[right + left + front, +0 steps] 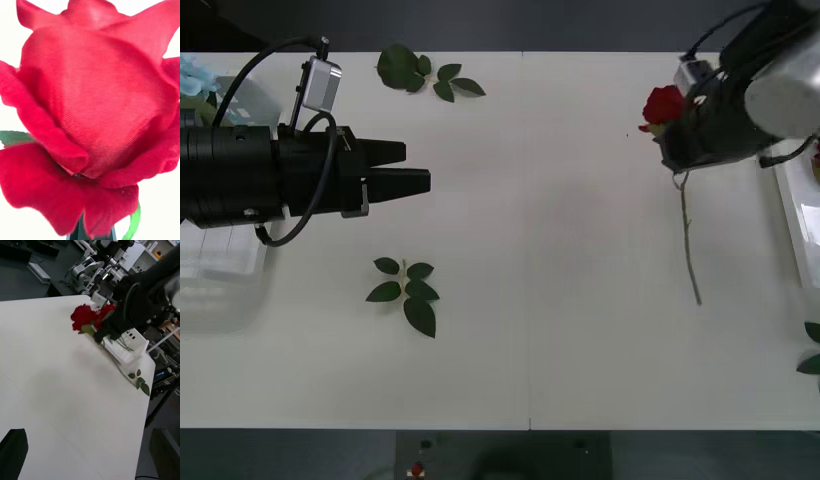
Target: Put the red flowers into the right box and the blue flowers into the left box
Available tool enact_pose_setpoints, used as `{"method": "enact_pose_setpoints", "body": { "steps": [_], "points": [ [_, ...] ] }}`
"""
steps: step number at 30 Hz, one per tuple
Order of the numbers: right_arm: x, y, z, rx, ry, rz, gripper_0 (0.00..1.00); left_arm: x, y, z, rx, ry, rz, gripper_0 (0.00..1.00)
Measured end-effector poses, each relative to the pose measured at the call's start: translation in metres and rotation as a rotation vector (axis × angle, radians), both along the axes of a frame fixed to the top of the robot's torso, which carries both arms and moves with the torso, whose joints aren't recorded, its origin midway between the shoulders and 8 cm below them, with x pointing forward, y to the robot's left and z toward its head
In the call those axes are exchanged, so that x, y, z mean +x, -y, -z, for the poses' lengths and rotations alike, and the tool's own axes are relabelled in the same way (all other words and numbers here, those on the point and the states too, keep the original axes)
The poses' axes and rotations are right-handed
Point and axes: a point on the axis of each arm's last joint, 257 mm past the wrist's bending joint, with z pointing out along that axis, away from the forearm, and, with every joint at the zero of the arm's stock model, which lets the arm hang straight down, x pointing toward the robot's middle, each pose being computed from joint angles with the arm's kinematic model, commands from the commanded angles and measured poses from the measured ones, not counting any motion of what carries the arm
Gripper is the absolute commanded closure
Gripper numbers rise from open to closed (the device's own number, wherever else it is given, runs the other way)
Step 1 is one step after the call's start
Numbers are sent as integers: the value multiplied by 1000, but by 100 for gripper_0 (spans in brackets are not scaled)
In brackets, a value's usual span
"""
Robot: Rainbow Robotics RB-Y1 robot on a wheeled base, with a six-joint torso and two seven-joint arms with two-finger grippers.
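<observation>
White table [580,250], deep-red rose [665,104], thin stem, apparently in right end effector [677,150].

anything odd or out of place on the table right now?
Only the loose leaf sprigs: bloomless green sprigs lie on the table, one at the far edge and one in front of the left hand, whose fingers are open. The right hand holds a red rose, stem trailing down.
</observation>
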Motion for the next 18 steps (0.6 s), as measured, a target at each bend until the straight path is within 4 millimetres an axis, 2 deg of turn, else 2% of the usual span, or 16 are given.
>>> {"method": "enact_pose_setpoints", "body": {
  "steps": [3, 5, 12, 18],
  "points": [
    [10, 47, -31, -42, 14, -13, 100, 0, 0, 0, 0, 0, 0, 6],
    [13, 78, -42, -92, 17, -25, 100, 1, -1, 0, 0, 0, -2, 6],
    [21, 184, -57, -223, 11, 58, 100, 6, -6, 3, 3, -4, -17, 6],
    [26, 257, -65, -367, 45, 85, 100, 6, -6, 3, 3, -5, -17, 6]
  ]
}}
